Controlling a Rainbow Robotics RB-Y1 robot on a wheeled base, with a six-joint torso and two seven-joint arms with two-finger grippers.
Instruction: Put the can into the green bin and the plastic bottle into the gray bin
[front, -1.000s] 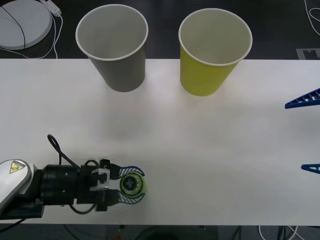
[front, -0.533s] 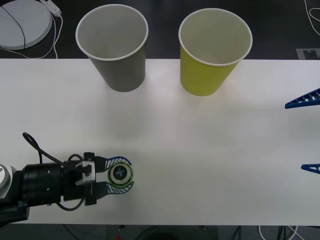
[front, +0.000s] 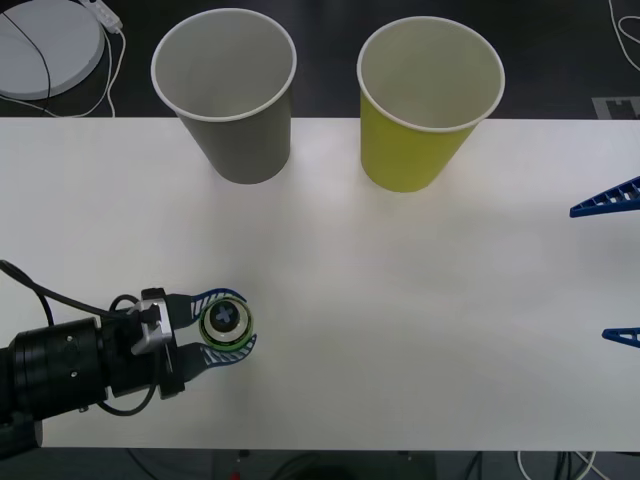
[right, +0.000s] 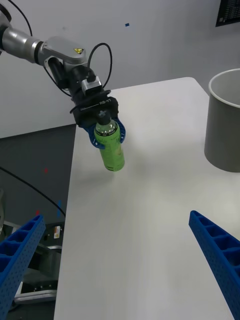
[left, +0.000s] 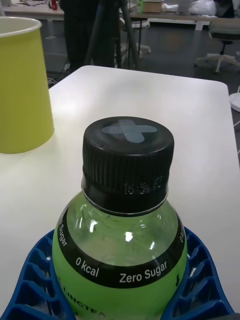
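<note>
White counter (front: 400, 300), rectangular, dark floor beyond its far edge. Item one: plastic bottle (front: 226, 322), small, bright green and translucent, black screw cap marked with a pale cross, label band reading "0 kcal" and "Zero Sugar"; position near the front left of the counter, upright, its base raised clear of the surface with a shadow beneath in the right wrist view (right: 110, 145). Item two: left gripper (front: 222, 329), blue ribbed fingers (left: 35, 280) curved around the bottle's upper body on both sides and pinching it well below the cap; black wrist and cabling run off toward the left front edge. Item three: gray bin (front: 228, 95), large tapered paper cup, white inside and rim, upright at the far side of the counter, left of centre, well apart from the bottle. Item four: green bin (front: 425, 105), same form in yellow-green, upright just right of the gray one, the two cups near each other but not touching. Item five: right gripper (front: 610, 270), at the right edge of the counter, well apart from bottle and cups, blue fingers (right: 215, 255) spread wide with nothing between them.
</note>
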